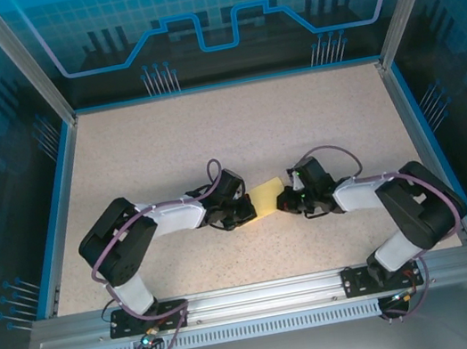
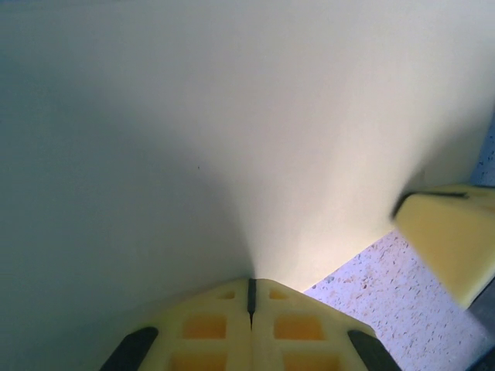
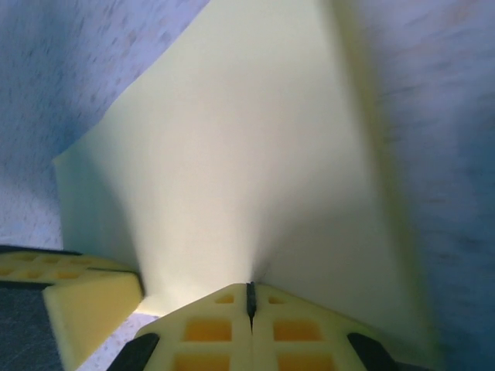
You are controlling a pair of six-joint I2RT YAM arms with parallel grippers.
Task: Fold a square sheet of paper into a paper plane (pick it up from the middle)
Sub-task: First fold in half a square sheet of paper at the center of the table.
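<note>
While the bench (image 1: 210, 142) stretches wide behind, the sheet of paper (image 1: 265, 196) sits lower centre, left pincer (image 2: 251, 287) and right pincer (image 3: 250, 290) both clamped on it; picked up, apparently, no plane shape yet.

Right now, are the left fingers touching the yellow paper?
Touching. The left wrist view shows the left fingers shut on the yellow paper at its edge.

One square sheet of paper (image 1: 266, 196), two grippers, left gripper (image 2: 251, 297) and right gripper (image 3: 250, 297), one table (image 1: 208, 134)
</note>
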